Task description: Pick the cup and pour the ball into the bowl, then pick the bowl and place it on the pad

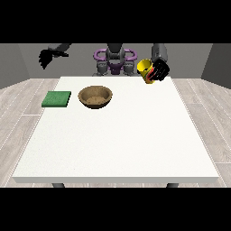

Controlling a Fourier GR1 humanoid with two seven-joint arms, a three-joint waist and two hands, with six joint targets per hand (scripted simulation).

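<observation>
A black hand (pixel 46 57) is seen at the view's left, raised in the air well to the upper left of the bowl (pixel 95 96) and beyond the desk's (pixel 117 144) far left corner; its fingers hang down, spread and relaxed, and nothing is held in them. A green pad (pixel 57 99) lies flat on the desk just left of the bowl, close to the desk's left edge, with a narrow strip of white left between the two. The brown bowl stands upright on the far half of the desk, left of its middle; nothing can be made out inside it.

Behind the bowl, past the desk's far edge, the robot's grey and purple torso (pixel 115 61) is seen; its upper part is cut off.

Up and to the right of the bowl, a yellow cup (pixel 145 69) is held above the desk's far edge, tipped with its mouth turned toward the bowl. The hand at the view's right (pixel 160 70) is clamped on it, fingers curled round its right side. A small red patch is seen at the cup's lower edge; whether it is the ball cannot be told.

Nothing stands between cup and bowl. The near half of the desk and its right side, in front of the bowl, are bare white.
</observation>
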